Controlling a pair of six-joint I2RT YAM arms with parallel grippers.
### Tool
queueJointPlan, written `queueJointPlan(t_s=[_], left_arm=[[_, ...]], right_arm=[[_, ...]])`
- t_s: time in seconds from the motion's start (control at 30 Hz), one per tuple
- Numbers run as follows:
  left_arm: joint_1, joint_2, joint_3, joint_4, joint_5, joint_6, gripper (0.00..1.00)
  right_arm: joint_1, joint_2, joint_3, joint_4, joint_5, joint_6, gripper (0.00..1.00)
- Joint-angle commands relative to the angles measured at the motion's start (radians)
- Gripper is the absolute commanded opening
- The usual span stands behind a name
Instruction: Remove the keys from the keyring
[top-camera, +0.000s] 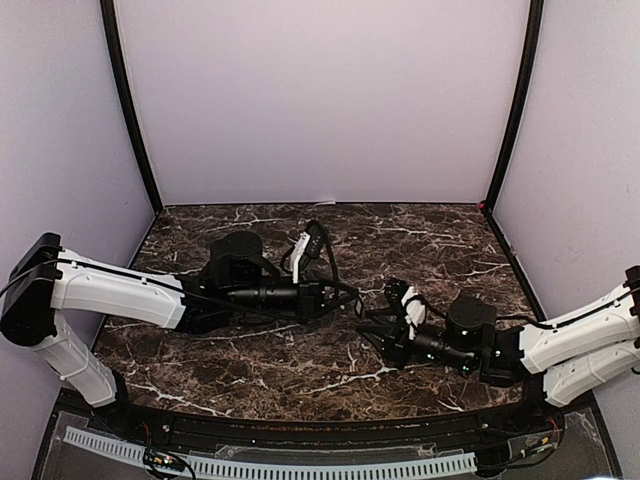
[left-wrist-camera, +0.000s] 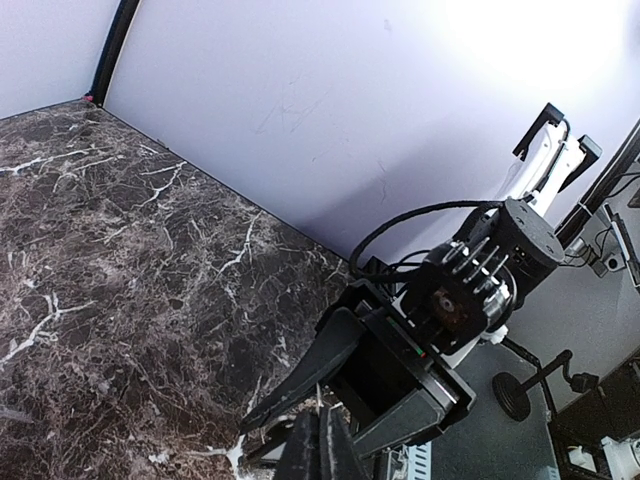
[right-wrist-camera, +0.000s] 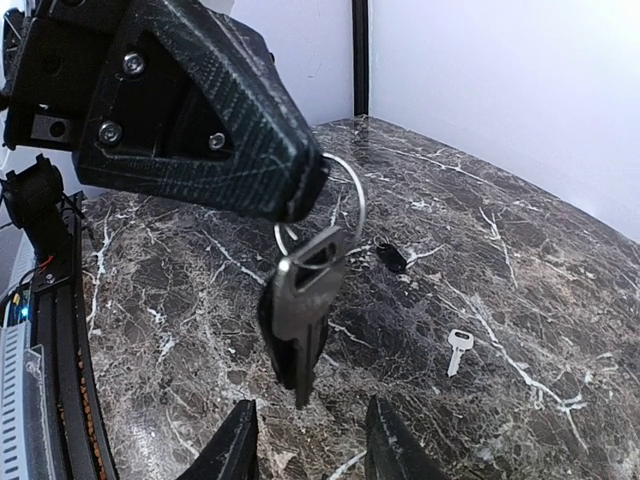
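Left gripper (right-wrist-camera: 305, 192) was clenched on the keyring (right-wrist-camera: 361, 195), pinching the thin metal loop at its fingertips and holding it up off the table (right-wrist-camera: 520, 250). In the top view this grip sat around the middle of the table, a little nearer the front edge than the back edge. From the keyring hung the keys (right-wrist-camera: 300, 310), a small bunch of dark silvery blades pointing straight down, clear of the marble surface.

Directly under them, the right gripper (right-wrist-camera: 305, 448) was spread apart, grasping nothing. Its two black fingers (right-wrist-camera: 235, 445) stood on either side of a gap, with the tip of the lowest key hanging just above that gap. Whether the key tip touched either finger could not be told.

A loose key (right-wrist-camera: 458, 351) lay flat on the table, apart from the bunch and on the side toward the back edge, with its head pointing toward the back. A small black piece (right-wrist-camera: 391, 258) lay on the table beyond the hanging keys, toward the back left corner, separate from both the keyring and the loose key.

In the left wrist view the right gripper showed as a black wedge with its fingers parted, just beside the left gripper's closed tips.
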Motion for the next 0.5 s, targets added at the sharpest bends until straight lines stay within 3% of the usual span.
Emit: queueJointPlan(t_s=[0.0, 0.47], left_arm=[[0.003, -0.041, 0.000, 0.006, -0.007, -0.007, 0.00], [0.003, -0.046, 0.006, -0.017, -0.012, -0.013, 0.00]], right_arm=[[0.030, 0.022, 0.047, 0.063, 0.071, -0.036, 0.36], [0.073, 0.096, 0.081, 0.101, 0.266, -0.079, 0.31]])
